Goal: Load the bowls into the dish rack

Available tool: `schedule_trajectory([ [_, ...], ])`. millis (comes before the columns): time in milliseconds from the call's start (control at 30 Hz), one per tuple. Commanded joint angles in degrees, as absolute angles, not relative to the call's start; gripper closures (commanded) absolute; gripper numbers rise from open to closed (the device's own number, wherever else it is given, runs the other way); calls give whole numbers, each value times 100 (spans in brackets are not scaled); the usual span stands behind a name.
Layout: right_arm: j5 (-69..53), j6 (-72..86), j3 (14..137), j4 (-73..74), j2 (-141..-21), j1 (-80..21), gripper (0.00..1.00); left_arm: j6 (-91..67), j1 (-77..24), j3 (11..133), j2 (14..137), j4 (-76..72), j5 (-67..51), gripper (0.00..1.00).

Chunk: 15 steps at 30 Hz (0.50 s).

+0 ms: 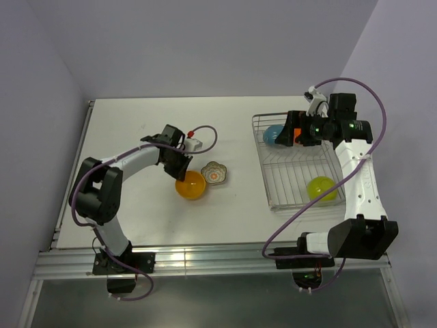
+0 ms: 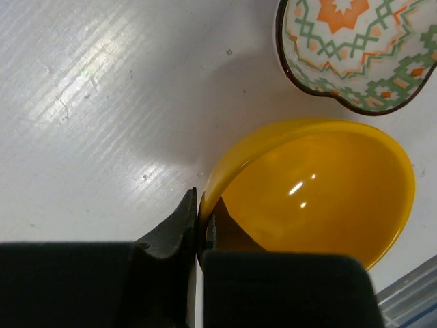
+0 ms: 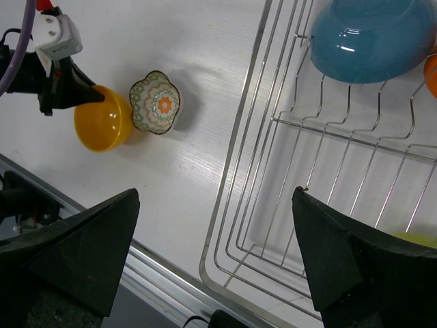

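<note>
Bowls, counted: we find four.

1. Yellow-orange bowl [image 1: 190, 185], one. It sits upright on the table [image 1: 136, 130], left of centre. The left gripper [image 2: 200, 222] is pinched shut on its far-left rim, one finger inside the wall and one outside.
2. Scalloped dish [image 1: 215, 173], one, with a floral pattern. It is on the table just beside the yellow-orange bowl, on its far-right side. The left wrist view shows only a thin gap between them.
3. Blue bowl [image 1: 274, 134], one, tilted against the wires at the far-left end of the dish rack [image 1: 293, 174].
4. Lime-green bowl [image 1: 321, 188], one, at the near-right end of the same rack.

An orange shape [image 3: 431, 74] shows beside the blue bowl, cut off at the edge of the right wrist view. We cannot tell what it is.

Dish rack, one. It stands on the right half of the table, with its near-left corner close to the table's front rail. The wires between the blue and lime-green bowls are bare.

Grippers, two. The right gripper [image 3: 217, 195] hangs above the rack's far end with its jaws spread wide and nothing between them.

Open room: we note a bare strip of tabletop between the scalloped dish and the rack's left side. A broad bare area lies to the far side and left of the yellow-orange bowl.
</note>
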State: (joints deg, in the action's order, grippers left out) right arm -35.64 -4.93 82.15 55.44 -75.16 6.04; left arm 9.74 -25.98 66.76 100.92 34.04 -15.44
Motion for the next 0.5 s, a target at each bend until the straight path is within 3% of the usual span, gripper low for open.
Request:
schedule_trajectory([
  [0, -3630, -115, 8061, 5037, -7181, 642, 0, 862, -2619, 6855, 9590, 3586, -1801, 100],
  [267, -4612, 1149, 7611, 3622, -6820, 624, 0, -552, -2601, 7478, 8430, 3191, -2171, 100],
  [467, -5238, 2458, 7225, 2234, -6583, 598, 0, -1825, -2549, 8173, 8464, 3059, -2461, 100],
])
